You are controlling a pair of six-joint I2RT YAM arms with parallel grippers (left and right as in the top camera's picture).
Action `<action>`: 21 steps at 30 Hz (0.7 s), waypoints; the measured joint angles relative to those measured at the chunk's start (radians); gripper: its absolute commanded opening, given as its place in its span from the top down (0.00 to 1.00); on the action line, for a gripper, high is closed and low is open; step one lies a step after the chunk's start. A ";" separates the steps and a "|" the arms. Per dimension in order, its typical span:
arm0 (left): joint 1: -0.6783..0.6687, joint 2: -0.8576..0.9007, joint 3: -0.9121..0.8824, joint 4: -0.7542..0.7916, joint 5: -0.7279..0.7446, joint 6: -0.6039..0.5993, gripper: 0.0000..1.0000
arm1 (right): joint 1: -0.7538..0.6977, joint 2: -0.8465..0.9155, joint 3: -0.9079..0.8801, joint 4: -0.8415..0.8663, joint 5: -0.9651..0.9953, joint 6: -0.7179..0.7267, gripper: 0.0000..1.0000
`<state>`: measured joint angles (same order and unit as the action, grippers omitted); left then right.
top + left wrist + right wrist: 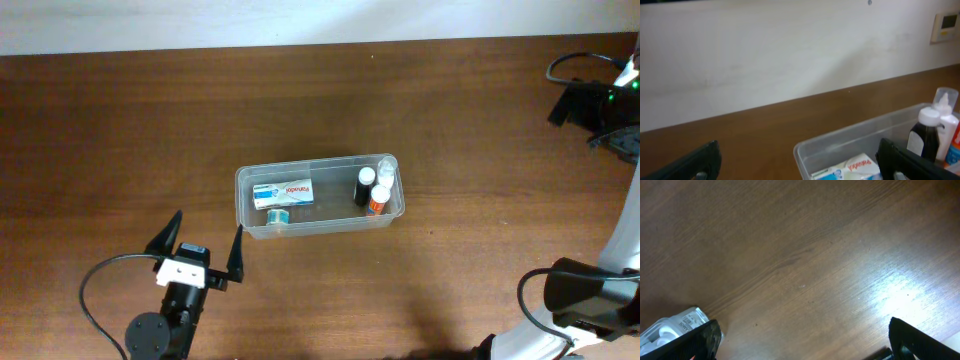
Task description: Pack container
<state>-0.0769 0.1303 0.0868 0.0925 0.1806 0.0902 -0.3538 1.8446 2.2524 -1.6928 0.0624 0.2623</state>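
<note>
One broad brown wooden table [120, 120] fills the overhead view, with a white wall [300, 20] along its far edge. Next in size, the container [241, 200] sits near the middle of the table, clear-walled, upright and open at the top, its long side running left to right. The right arm [590, 292] lies at the near right edge, well apart from the container. The right gripper [802, 325] shows in its wrist view, fingers spread wide over bare wood with nothing between them. The left gripper [200, 245] hangs off the container's near left corner, jaws equally wide and empty. Its right finger is just beside that corner, though contact cannot be judged. Inside the container, a blue and white box [282, 192] lies flat in the left half. Three small bottles cluster at the right end: a black bottle [365, 188] with a white cap, a white bottle [386, 172] in the far right corner, and an orange-labelled bottle [377, 206] nearer the front wall. Smallest, a round item [278, 216] rests just in front of the box, too small to identify.
</note>
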 measured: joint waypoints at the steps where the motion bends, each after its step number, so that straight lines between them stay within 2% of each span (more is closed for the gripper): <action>1: 0.002 -0.010 -0.011 0.000 0.001 0.000 0.01 | 0.000 0.000 0.000 0.000 0.000 0.001 0.01; 5: 0.029 -0.066 -0.056 -0.025 0.003 0.000 0.01 | 0.000 0.000 0.000 0.000 0.000 0.000 0.02; 11: 0.062 -0.114 -0.074 -0.145 0.001 0.000 0.01 | 0.000 0.000 0.000 0.000 0.000 0.000 0.02; 21: 0.066 -0.116 -0.074 -0.153 -0.016 0.000 0.01 | 0.000 0.000 0.000 0.000 0.000 0.000 0.02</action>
<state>-0.0105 0.0147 0.0124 -0.0608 0.1650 0.0902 -0.3538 1.8450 2.2524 -1.6928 0.0624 0.2626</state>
